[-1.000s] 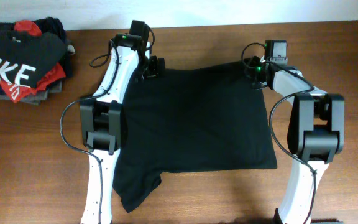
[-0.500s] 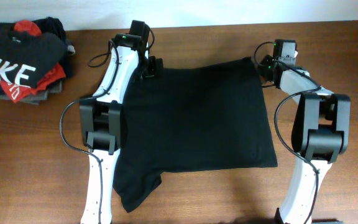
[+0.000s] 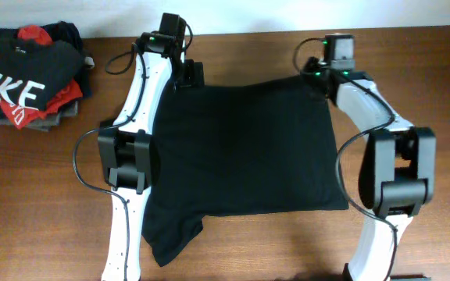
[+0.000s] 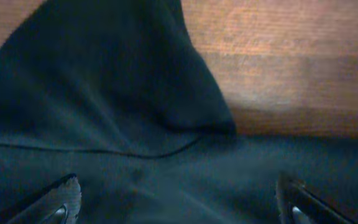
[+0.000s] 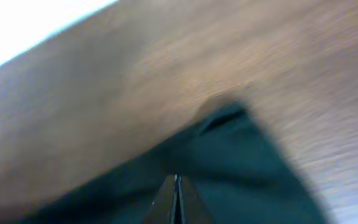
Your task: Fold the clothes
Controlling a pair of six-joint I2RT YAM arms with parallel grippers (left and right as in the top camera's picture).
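The black T-shirt (image 3: 248, 148) lies flat on the wooden table, spread out unfolded, with one sleeve (image 3: 170, 234) sticking out at the near left. My left gripper (image 3: 189, 76) is over the shirt's far left corner. In the left wrist view its jaws (image 4: 179, 200) are wide open with dark fabric (image 4: 104, 93) beneath and between them. My right gripper (image 3: 319, 73) is at the shirt's far right corner. In the right wrist view its fingers (image 5: 177, 186) are pressed together just above the fabric (image 5: 241, 162), and no cloth is visibly pinched.
A pile of other clothes (image 3: 26, 74), topped by a black shirt with white NIKE letters over red and grey garments, sits at the far left corner. Bare wooden table (image 3: 45, 195) surrounds the shirt. The table's far edge meets a white wall (image 3: 248, 12).
My right gripper swung out to the right of the shirt corner, then back left over it. My left gripper shifted slightly toward the far edge. The shirt has barely moved.
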